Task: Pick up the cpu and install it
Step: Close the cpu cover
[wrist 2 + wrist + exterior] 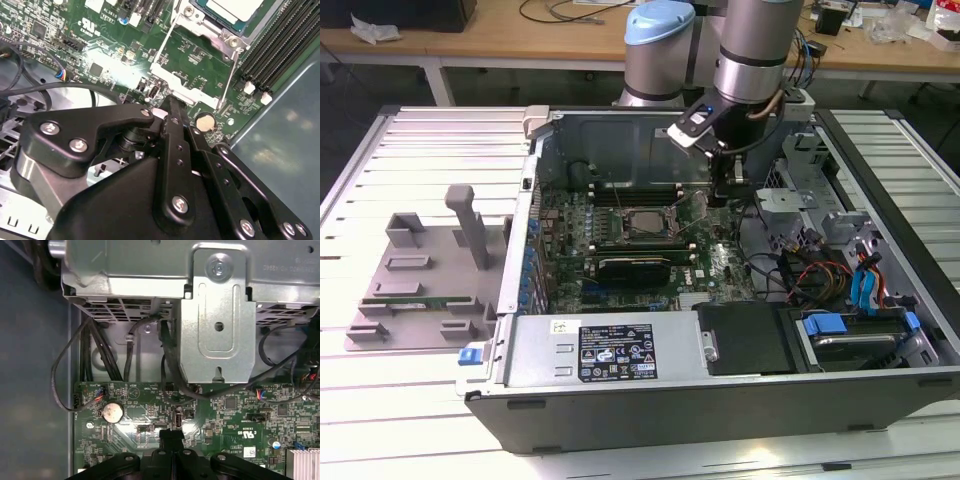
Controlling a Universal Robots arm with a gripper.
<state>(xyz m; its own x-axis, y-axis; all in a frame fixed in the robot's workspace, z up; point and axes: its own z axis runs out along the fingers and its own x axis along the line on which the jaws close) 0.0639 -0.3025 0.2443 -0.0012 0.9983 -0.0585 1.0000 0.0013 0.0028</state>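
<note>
A: Where is the cpu point(234, 9)?
B: Seated in the socket point(220, 31), plate point(186, 84) open. Jaws closed, empty, just beside the plate; a sideways drift may snag it, unseating the cpu.

No print reading legibly: black label point(618, 352) and white sticker point(560, 326) sitting on grey metal cover point(532, 352), lower centre, exterior view.

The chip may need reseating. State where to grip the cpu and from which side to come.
Grip the cpu by two opposite edges of its thin rim, coming straight down from above. It lies flat in the socket frame, metal top up, with the cover plate swung clear, so likely only the edges offer a hold.
</note>
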